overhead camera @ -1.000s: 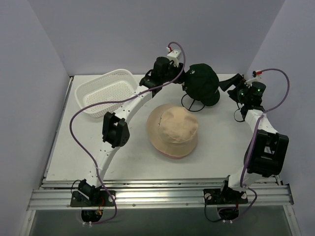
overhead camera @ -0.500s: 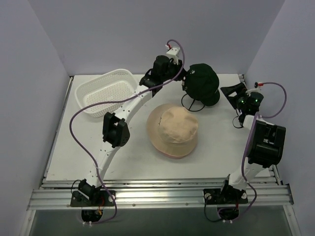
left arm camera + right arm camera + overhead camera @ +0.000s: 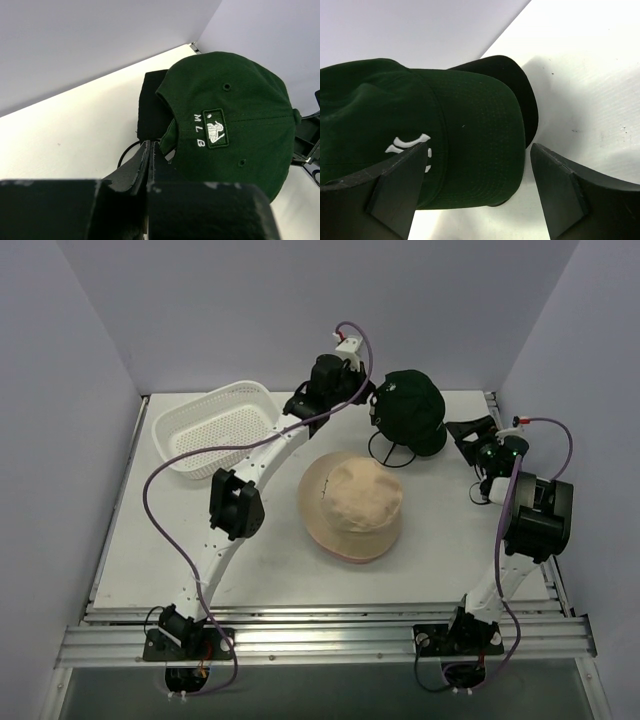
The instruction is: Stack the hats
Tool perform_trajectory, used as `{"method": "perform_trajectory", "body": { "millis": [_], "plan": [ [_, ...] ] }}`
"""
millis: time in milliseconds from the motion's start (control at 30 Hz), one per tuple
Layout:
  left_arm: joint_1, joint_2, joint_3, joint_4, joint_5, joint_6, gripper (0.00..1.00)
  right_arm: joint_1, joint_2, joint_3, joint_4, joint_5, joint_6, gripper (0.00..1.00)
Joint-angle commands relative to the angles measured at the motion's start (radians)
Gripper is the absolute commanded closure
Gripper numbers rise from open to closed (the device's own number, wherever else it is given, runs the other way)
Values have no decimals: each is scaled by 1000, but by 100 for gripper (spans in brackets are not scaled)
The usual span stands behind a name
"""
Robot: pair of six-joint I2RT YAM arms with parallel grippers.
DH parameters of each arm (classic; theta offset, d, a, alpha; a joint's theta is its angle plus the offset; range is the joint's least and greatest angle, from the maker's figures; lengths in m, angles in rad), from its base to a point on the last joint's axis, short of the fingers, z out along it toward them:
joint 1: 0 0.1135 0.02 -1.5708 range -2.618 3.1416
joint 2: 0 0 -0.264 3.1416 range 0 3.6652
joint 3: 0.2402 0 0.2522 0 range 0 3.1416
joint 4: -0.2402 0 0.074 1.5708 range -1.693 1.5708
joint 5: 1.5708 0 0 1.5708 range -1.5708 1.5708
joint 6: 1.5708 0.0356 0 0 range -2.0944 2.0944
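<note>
Green cap [image 3: 410,405] sits atop the black cap [image 3: 520,90] beyond the tan hat [image 3: 352,502], seemingly paired to move as one: left gripper [image 3: 150,150] has its fingers pressed together at the rear edge, right gripper [image 3: 480,150] holds its fingers apart astride the brim.

Dark green cap [image 3: 410,408] crowded far right, hemmed by left end effector [image 3: 150,148] on its left and right end effector [image 3: 480,150] on its right. Tan bucket hat [image 3: 352,505] blocked mid worktop [image 3: 150,550]. Basket [image 3: 215,427] blocked far left. Near-left worktop lay open for passage.
</note>
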Motion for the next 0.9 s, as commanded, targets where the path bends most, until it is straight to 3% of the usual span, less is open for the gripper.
{"method": "perform_trajectory", "body": {
  "millis": [0, 100, 233, 367, 867],
  "plan": [
    [13, 10, 44, 50, 6, -14, 98, 0, 13, 14, 117, -27, 16, 21],
    [15, -4, 24, 55, 21, -1, 94, 0, 36, 8, 159, -32, 39, 20],
    [16, -31, -25, 93, 41, 16, 62, 2, 62, 5, 186, -32, 56, 20],
    [16, -51, -49, 105, 61, 30, 55, 6, 76, 6, 203, -32, 62, 21],
    [13, -133, -101, 133, 47, 56, 47, 31, 137, 31, 228, -37, 72, 21]
  ]
}}
